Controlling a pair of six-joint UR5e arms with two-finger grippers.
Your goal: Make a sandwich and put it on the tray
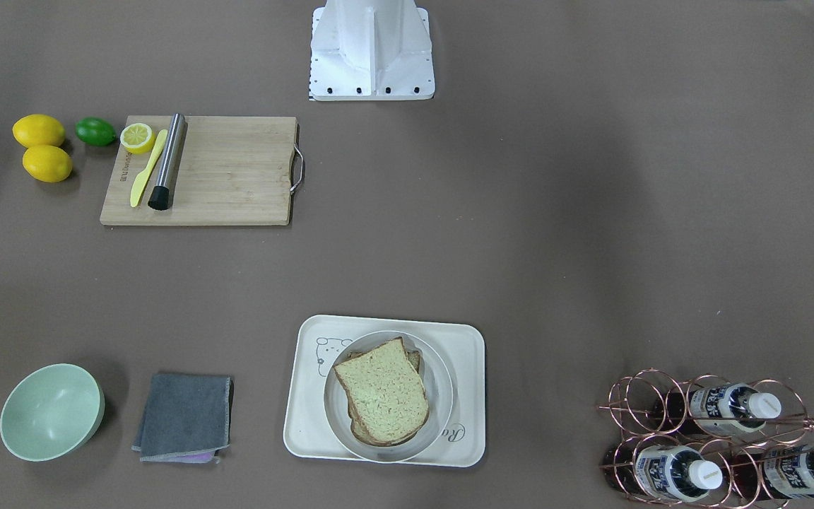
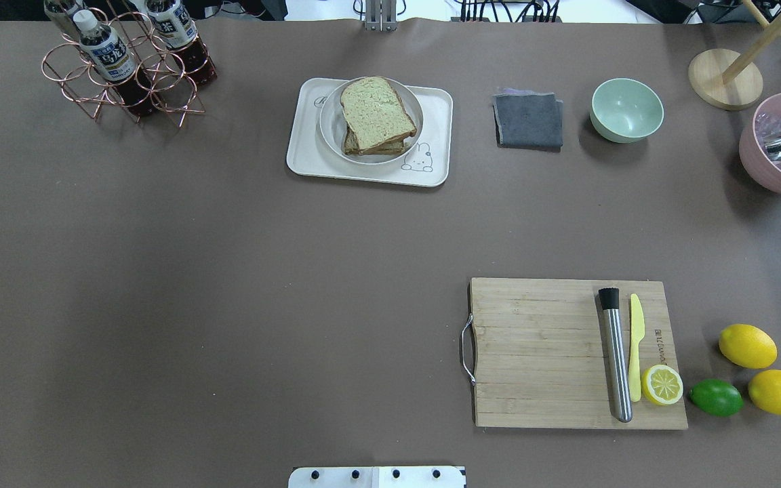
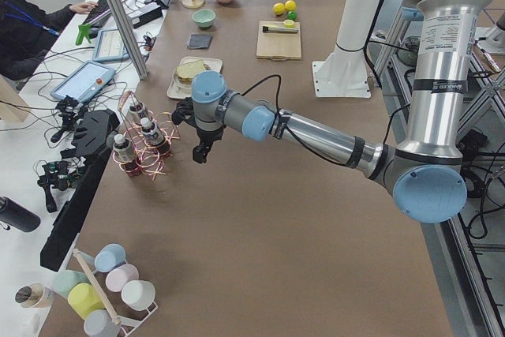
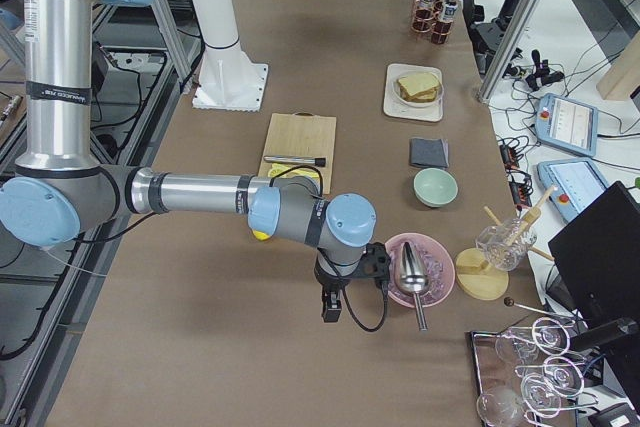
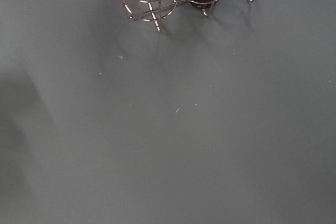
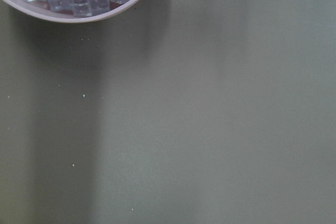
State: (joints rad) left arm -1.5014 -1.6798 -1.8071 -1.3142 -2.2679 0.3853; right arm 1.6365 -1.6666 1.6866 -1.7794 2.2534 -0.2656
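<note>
The sandwich (image 1: pixel 382 391) is a stack of tan bread slices on a round white plate (image 1: pixel 442 396), which stands on the cream tray (image 1: pixel 306 424). No egg shows between the slices. The overhead view shows the sandwich (image 2: pixel 375 114) and tray (image 2: pixel 306 159) at the far middle of the table. My left gripper (image 3: pixel 201 151) shows only in the exterior left view, hanging over bare table next to the bottle rack (image 3: pixel 140 147). My right gripper (image 4: pixel 332 309) shows only in the exterior right view, next to the pink bowl (image 4: pixel 420 269). I cannot tell whether either is open or shut.
A wooden cutting board (image 2: pixel 539 352) holds a steel muddler (image 2: pixel 615 356), a yellow knife (image 2: pixel 636 346) and a lemon half (image 2: pixel 662 385). Two lemons (image 2: pixel 747 346) and a lime (image 2: pixel 716 397) lie beside it. A grey cloth (image 2: pixel 528 120) and a green bowl (image 2: pixel 626 110) sit right of the tray.
</note>
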